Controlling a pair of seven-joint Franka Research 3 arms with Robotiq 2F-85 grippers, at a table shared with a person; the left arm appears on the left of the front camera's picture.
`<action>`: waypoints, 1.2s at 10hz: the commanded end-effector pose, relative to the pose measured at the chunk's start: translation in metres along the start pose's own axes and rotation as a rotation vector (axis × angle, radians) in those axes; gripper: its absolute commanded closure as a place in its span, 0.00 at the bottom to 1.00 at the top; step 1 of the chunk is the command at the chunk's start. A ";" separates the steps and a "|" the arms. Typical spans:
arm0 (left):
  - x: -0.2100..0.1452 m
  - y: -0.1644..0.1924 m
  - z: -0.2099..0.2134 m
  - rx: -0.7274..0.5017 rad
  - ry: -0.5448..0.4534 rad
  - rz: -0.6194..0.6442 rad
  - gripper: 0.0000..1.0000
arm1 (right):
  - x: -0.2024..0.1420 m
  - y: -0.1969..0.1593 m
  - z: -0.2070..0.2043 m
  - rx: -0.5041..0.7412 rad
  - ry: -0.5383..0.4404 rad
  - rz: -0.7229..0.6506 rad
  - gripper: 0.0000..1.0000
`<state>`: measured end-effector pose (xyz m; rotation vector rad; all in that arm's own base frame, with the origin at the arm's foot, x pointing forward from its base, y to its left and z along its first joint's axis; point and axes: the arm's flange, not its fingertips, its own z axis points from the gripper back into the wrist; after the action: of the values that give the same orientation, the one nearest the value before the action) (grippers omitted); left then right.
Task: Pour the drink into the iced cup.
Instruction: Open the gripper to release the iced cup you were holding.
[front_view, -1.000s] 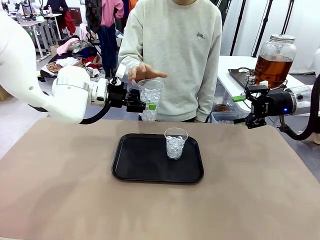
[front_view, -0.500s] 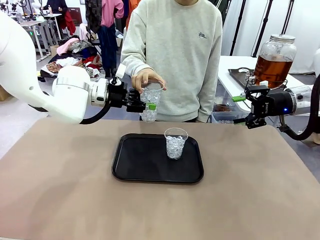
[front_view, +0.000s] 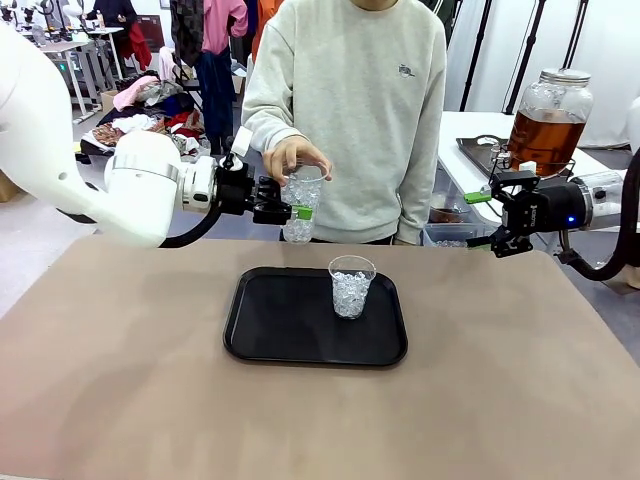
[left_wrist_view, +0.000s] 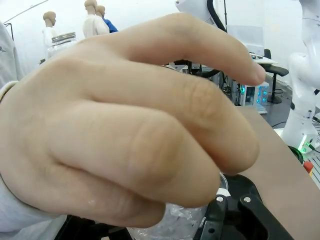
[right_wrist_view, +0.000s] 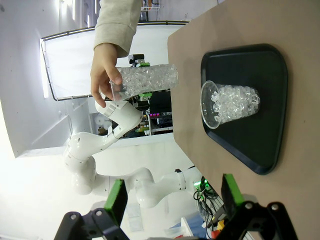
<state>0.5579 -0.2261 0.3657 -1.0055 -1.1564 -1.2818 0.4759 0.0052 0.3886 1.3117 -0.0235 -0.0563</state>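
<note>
Drink (front_view: 543, 140) waits at 2 o'clock. Left gripper (front_view: 297, 212) clamps cup (front_view: 298, 230) midair, probably for hand (front_view: 295, 157) to take; right gripper (front_view: 479, 220) hangs open.

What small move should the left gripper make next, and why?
Probably open the left gripper and release. It clamps the raised iced cup by its side, while the person's hand is closed over the cup's rim from above, which looks like a handover. The right gripper is open and well apart from it.

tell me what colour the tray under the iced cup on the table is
The tray is plain black, best seen in the front view.
</note>
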 end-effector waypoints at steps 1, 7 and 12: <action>0.004 -0.001 0.000 0.000 -0.003 -0.005 0.36 | 0.001 0.002 0.001 0.000 -0.002 0.004 0.00; 0.004 -0.001 0.000 0.000 -0.003 -0.005 0.36 | 0.001 0.002 0.001 0.000 -0.002 0.004 0.00; 0.004 -0.001 0.000 0.000 -0.003 -0.005 0.36 | 0.001 0.002 0.001 0.000 -0.002 0.004 0.00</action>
<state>0.5580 -0.2261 0.3664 -1.0054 -1.1576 -1.2824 0.4759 0.0052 0.3886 1.3117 -0.0235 -0.0564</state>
